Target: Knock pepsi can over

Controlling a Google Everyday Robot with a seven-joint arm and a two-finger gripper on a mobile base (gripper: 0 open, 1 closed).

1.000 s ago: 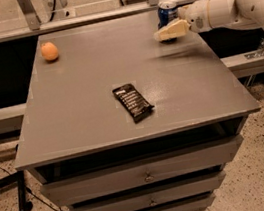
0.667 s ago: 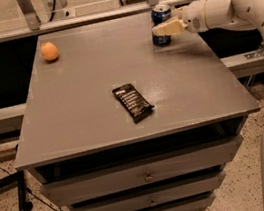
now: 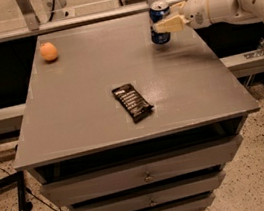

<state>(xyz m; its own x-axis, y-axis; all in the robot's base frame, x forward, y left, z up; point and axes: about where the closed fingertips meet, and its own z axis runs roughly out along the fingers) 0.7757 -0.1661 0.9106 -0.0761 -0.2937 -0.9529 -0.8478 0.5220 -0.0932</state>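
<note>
Cream-coloured tool (image 3: 166,24) against the blue cylindrical aluminium pepsi can (image 3: 158,12) at the far right of the grey flat-topped worktop (image 3: 83,85).
The can, with its silver top rim uppermost, is held upright just above the worktop near its far right corner. The tool, carried on a white arm (image 3: 225,2) reaching in from the right, lies across the can's middle, on the side facing the room. The tool is closed round the can and has hold of it. A round orange fruit (image 3: 49,51) rests near the far left corner. A flat black snack bar wrapper (image 3: 132,102) lies near the centre, well apart from the can.
</note>
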